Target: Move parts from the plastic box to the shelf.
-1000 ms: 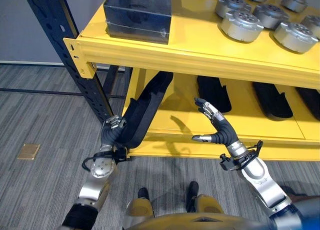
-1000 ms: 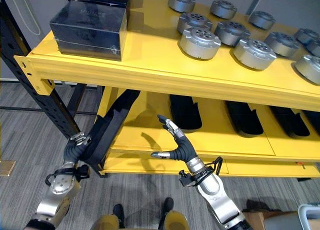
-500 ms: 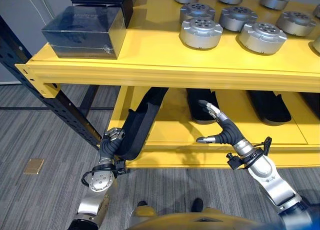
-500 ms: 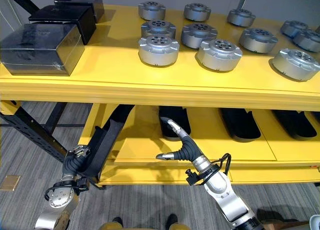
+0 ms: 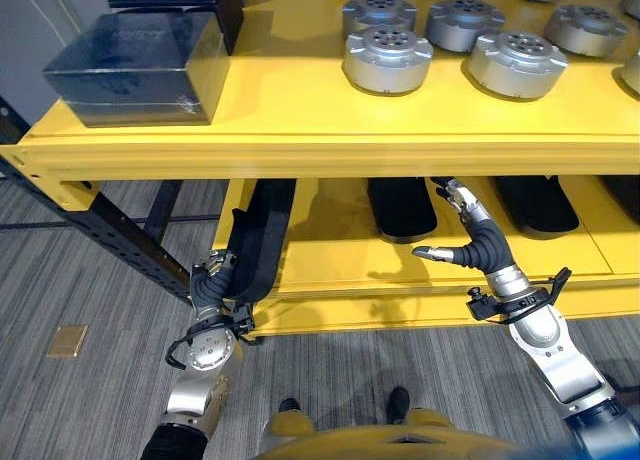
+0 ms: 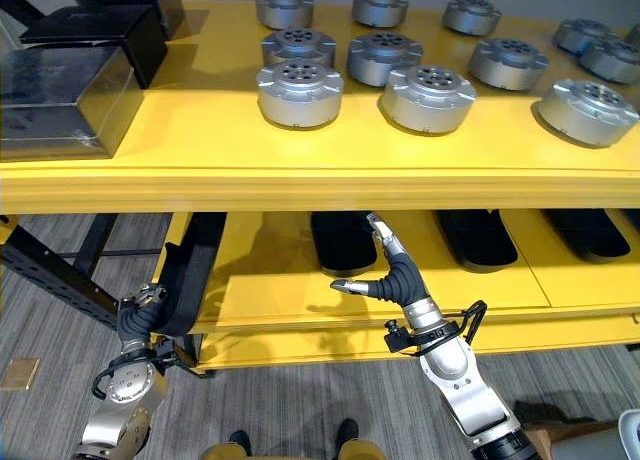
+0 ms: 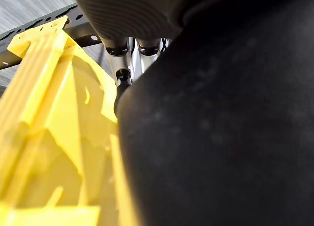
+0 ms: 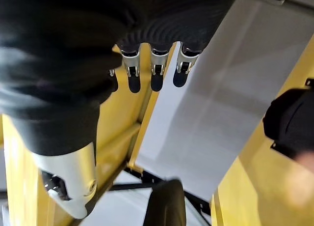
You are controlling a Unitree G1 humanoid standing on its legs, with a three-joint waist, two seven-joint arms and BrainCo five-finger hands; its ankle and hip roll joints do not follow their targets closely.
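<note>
The left hand (image 5: 210, 285) curls its fingers round the near end of a long black part (image 5: 258, 242), which leans into the lower shelf (image 5: 340, 270) at its left end. The right hand (image 5: 478, 242), fingers spread and empty, hovers before that shelf, near other black parts (image 5: 401, 206).

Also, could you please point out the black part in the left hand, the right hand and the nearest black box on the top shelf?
black part (image 5: 258, 245), left eye view, mid-body.
right hand (image 6: 400, 277), right eye view, palm.
black box (image 5: 130, 65), left eye view, front face.
</note>
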